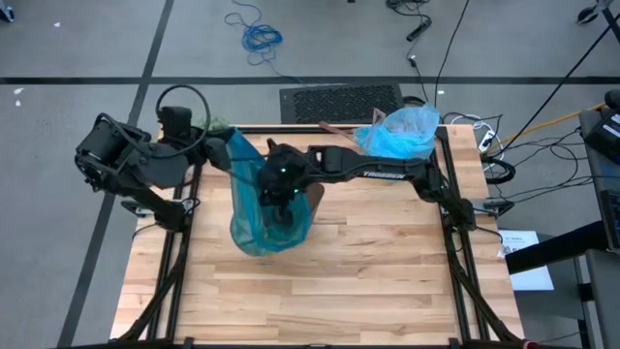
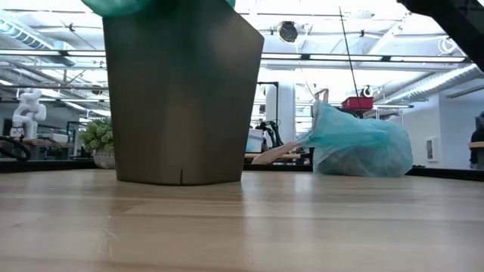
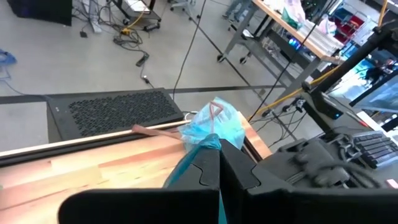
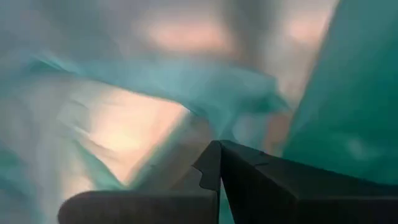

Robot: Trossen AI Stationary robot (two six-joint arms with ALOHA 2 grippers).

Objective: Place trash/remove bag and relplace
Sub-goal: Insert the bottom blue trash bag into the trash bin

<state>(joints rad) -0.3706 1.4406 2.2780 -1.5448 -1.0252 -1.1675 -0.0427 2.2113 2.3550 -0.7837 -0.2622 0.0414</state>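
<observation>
Centrally, the right gripper (image 1: 281,199) sits pinched tight inside the teal bag (image 1: 254,218) lining the bin (image 2: 181,98). Left gripper (image 1: 230,147) clamps that bag's edge — the light-blue bag (image 1: 399,131) rests at the table's (image 1: 387,281) far right corner.

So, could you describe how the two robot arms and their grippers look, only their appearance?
Both arms are dark, nearly black, built of jointed links. The right arm carries white lettering along one link and a small green light near its wrist. The left arm has a bulky dark base joint and a black cable looping above it. The left gripper and right gripper each have two flat, dark, angular fingers.
</observation>
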